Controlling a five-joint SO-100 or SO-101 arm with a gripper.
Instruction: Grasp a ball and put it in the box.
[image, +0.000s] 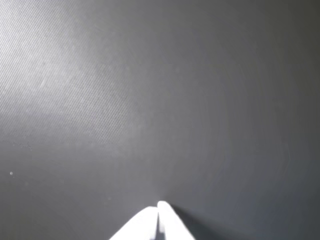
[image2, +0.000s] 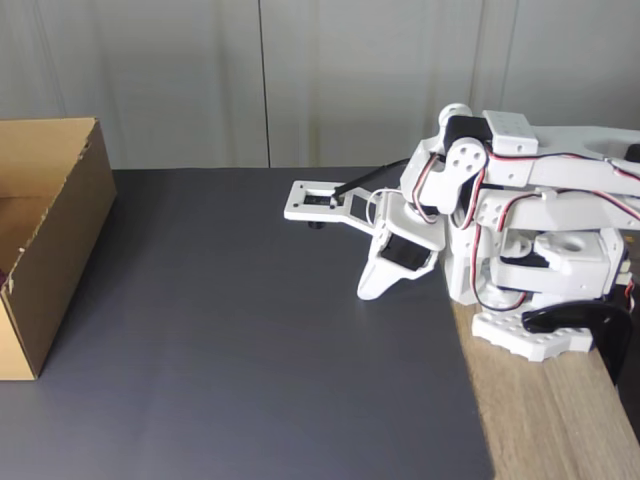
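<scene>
The brown cardboard box (image2: 62, 250) stands at the left edge of the fixed view, its open top facing up. The ball is out of view. My white arm is folded low at the right of the dark mat. My gripper (image2: 369, 291) points down at the mat, far to the right of the box. In the wrist view the two white fingers of the gripper (image: 159, 206) meet at their tips just above bare mat, shut with nothing between them.
A dark grey mat (image2: 250, 340) covers most of the table. Bare wood (image2: 550, 430) shows at the right, where the arm's base is held by a black clamp (image2: 585, 325). A pale panelled wall stands behind.
</scene>
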